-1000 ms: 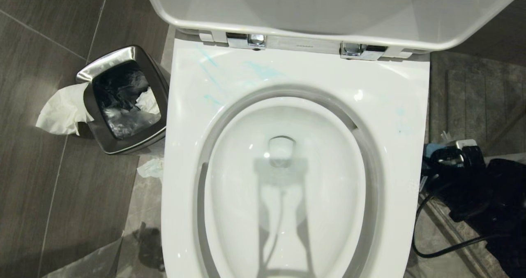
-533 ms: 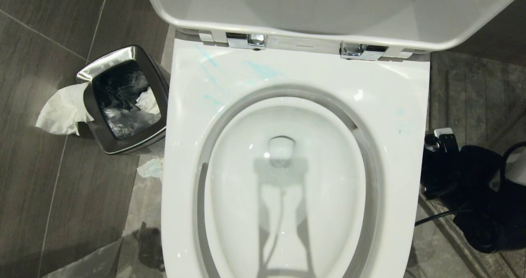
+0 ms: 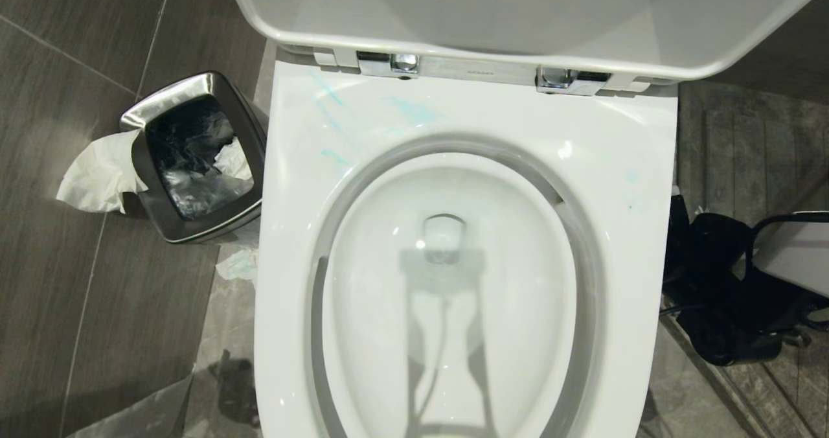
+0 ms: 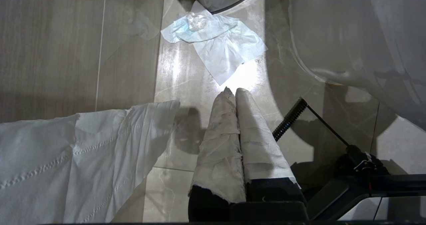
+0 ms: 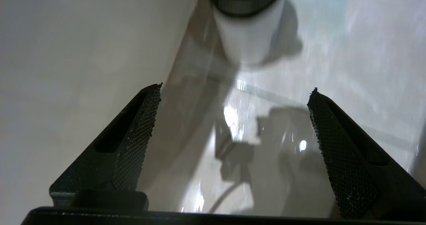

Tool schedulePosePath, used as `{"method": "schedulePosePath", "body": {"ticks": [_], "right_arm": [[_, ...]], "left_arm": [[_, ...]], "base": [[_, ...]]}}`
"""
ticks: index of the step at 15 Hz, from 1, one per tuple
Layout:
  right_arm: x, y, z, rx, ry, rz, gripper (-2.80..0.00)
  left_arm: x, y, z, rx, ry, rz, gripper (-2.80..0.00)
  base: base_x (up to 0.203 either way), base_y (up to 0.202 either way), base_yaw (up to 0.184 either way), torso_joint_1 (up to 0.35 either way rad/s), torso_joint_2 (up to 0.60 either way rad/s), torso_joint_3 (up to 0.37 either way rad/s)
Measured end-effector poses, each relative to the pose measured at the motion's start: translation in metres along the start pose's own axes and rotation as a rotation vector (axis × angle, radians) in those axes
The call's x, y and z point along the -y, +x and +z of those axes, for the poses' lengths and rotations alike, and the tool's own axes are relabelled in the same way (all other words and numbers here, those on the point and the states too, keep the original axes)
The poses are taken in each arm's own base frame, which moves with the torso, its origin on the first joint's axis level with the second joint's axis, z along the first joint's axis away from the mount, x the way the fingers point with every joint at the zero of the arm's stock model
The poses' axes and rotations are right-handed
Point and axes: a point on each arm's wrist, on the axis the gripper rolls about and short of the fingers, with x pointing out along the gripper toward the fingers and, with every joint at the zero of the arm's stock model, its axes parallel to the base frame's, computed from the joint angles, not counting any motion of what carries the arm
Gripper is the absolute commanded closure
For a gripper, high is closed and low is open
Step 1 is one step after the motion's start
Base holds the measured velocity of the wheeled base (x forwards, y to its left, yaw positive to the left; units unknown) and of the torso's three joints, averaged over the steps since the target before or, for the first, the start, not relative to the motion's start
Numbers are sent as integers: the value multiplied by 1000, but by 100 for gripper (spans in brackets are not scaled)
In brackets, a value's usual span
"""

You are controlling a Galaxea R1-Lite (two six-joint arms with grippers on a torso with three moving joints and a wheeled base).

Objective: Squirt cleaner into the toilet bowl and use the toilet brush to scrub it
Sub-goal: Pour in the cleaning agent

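The white toilet bowl (image 3: 622, 166) fills the head view, lid raised, with faint blue streaks on its back rim. My right gripper (image 5: 235, 88) is open and empty, low over the glossy floor beside the bowl's outer wall (image 5: 66, 52). Just ahead of it the cleaner (image 5: 248, 35) stands apart, showing a whitish base under a dark band. In the head view only the black right arm (image 3: 712, 282) shows, at the bowl's right. My left gripper (image 4: 234, 90) hangs shut with paper-wrapped fingers (image 4: 223, 135), holding nothing. The toilet brush is out of view.
A square steel bin (image 3: 194, 159) with paper hanging over its side (image 3: 97, 172) stands left of the bowl. A crumpled tissue (image 4: 216, 42) lies on the floor ahead of the left gripper, and a broad white paper sheet (image 4: 66, 158) beside it. A dark mat (image 3: 751, 140) lies at the right.
The right arm has reached further in beside the bowl, and its white link now shows at the right edge of the head view. The left arm has not moved.
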Motion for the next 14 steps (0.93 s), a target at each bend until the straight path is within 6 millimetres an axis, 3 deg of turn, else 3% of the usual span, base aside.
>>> {"method": "schedulePosePath", "body": {"ticks": [7, 14], "right_arm": [[-2, 40, 8, 131, -89, 17, -280], [-4, 60, 10, 197, -158, 19, -280]], "left_arm": [[0, 0, 0, 0, 0, 0, 0], [0, 0, 0, 0, 0, 0, 0]], "base": [[0, 0, 0, 0, 0, 0], [0, 0, 0, 0, 0, 0]]}}
